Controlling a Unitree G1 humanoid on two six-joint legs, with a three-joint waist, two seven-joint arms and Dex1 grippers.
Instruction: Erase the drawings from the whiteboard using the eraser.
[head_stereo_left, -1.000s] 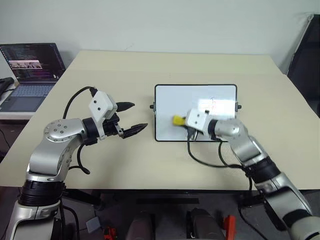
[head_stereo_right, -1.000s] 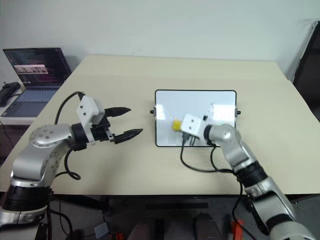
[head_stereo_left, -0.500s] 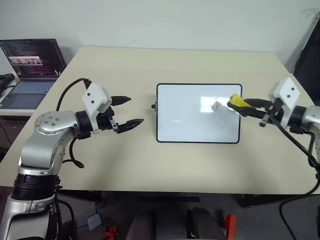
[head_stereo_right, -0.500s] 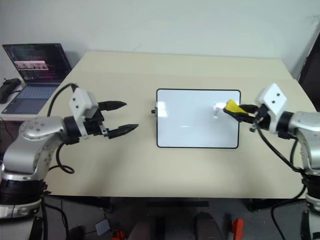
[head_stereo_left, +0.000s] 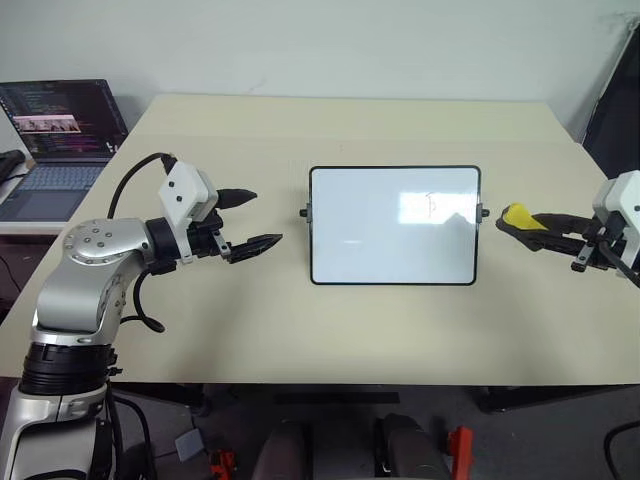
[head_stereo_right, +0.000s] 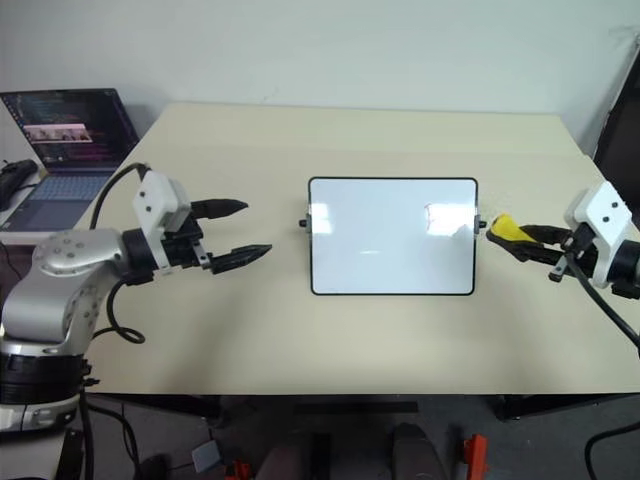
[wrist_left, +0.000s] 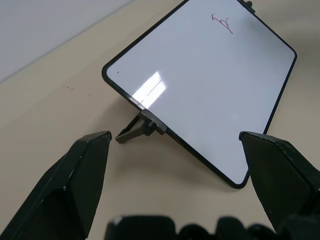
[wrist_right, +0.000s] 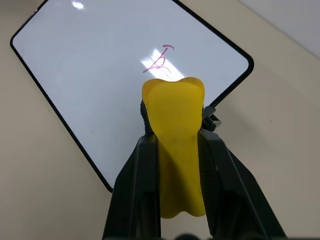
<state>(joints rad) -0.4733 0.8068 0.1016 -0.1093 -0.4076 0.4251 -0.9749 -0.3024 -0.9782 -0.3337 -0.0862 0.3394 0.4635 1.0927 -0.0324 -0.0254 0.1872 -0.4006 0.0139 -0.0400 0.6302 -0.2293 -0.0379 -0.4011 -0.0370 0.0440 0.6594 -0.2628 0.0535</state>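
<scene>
The whiteboard (head_stereo_left: 370, 240) lies in the middle of the beige table, its black frame and side knobs in plain sight. One small red-purple drawing (head_stereo_left: 432, 205) sits near its far right corner; I also see this drawing (wrist_right: 160, 59) in the right wrist view. My right gripper (head_stereo_left: 516, 222) hovers just off the board's right edge, shut on the yellow eraser (head_stereo_left: 518, 215), which points toward the board. My left gripper (head_stereo_left: 266, 217) hangs open to the left of the board with nothing between its fingers.
An open laptop (head_stereo_left: 60, 130) stands on a lower side table at the far left. A dark object (head_stereo_left: 615, 100) stands past the table's far right corner. Bare beige tabletop (head_stereo_left: 350, 130) surrounds the board on all sides.
My right gripper swung with the eraser from the board's near middle out past its right edge and rose a little. The left gripper stayed about where it was.
</scene>
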